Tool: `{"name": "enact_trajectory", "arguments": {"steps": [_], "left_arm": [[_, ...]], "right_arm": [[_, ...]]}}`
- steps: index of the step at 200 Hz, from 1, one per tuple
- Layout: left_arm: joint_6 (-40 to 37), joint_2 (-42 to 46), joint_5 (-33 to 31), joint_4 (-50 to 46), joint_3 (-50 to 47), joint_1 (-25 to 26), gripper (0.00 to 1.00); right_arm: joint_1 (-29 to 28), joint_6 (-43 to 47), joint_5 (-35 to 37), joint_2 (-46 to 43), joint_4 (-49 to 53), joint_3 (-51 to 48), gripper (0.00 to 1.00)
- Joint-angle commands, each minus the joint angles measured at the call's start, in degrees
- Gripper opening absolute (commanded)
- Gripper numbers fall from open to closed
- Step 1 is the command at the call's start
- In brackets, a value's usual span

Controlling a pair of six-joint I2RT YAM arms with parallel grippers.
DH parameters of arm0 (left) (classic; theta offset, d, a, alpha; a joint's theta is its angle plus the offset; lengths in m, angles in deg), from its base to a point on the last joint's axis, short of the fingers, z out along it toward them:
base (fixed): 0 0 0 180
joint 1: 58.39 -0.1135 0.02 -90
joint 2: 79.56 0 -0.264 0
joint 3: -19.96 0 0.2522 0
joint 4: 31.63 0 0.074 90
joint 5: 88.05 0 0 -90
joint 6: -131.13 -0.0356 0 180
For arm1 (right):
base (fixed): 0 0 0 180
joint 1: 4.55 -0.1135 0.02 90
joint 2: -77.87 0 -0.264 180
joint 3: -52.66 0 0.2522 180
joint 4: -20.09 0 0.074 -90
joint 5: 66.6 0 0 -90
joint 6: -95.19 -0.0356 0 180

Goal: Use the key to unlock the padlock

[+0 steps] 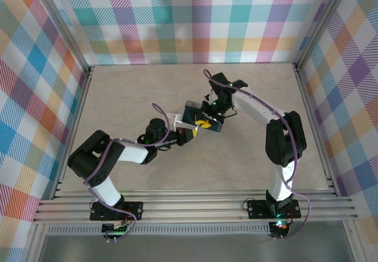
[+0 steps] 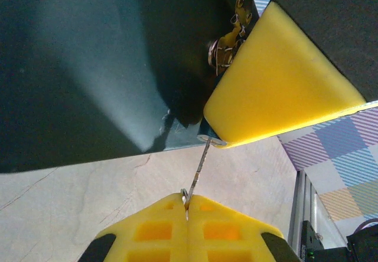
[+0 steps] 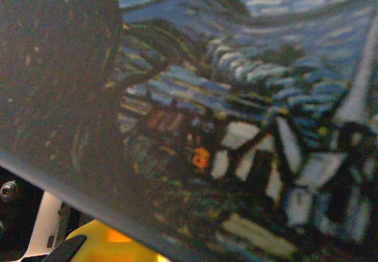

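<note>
My left gripper [image 1: 193,131] [image 2: 187,206] is shut on the key [image 2: 198,173], a thin silvery blade pinched between the yellow fingertips. The blade points up and away, and its tip meets a small silvery round face at the padlock [image 2: 211,139]. The rest of the padlock is hidden under a yellow finger [image 2: 283,91] of my right gripper [image 1: 214,115], which is closed around it at the side of the dark-blue box [image 1: 198,115] [image 2: 88,67]. Brass hasp pieces [image 2: 227,43] show just above that finger. In the right wrist view the box's painted lid [image 3: 236,97] sits very close, with a yellow finger [image 3: 100,244] below it.
The box stands mid-table on the pale tabletop [image 1: 147,91], between the two arms. Aluminium rails [image 1: 195,200] run along the near edge, and a frame post [image 2: 301,209] rises at the right. Plaid walls [image 1: 189,20] close in the back and sides.
</note>
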Motion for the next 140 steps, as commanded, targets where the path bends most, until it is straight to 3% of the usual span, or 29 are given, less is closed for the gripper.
{"name": "enact_trajectory", "arguments": {"steps": [1,86,140], "left_arm": [[0.5,0.7,0.3,4.1,0.4,-0.3,0.00],[3.9,-3.0,1.6,7.3,3.0,-0.1,0.00],[-6.9,3.4,-4.5,-9.1,5.3,3.3,0.00]], "right_arm": [[0.1,1.2,-2.5,0.4,0.6,0.1,0.00],[0.1,1.8,-4.3,-0.1,0.7,-0.8,0.00],[0.1,4.2,-4.3,1.7,5.6,3.2,0.00]]}}
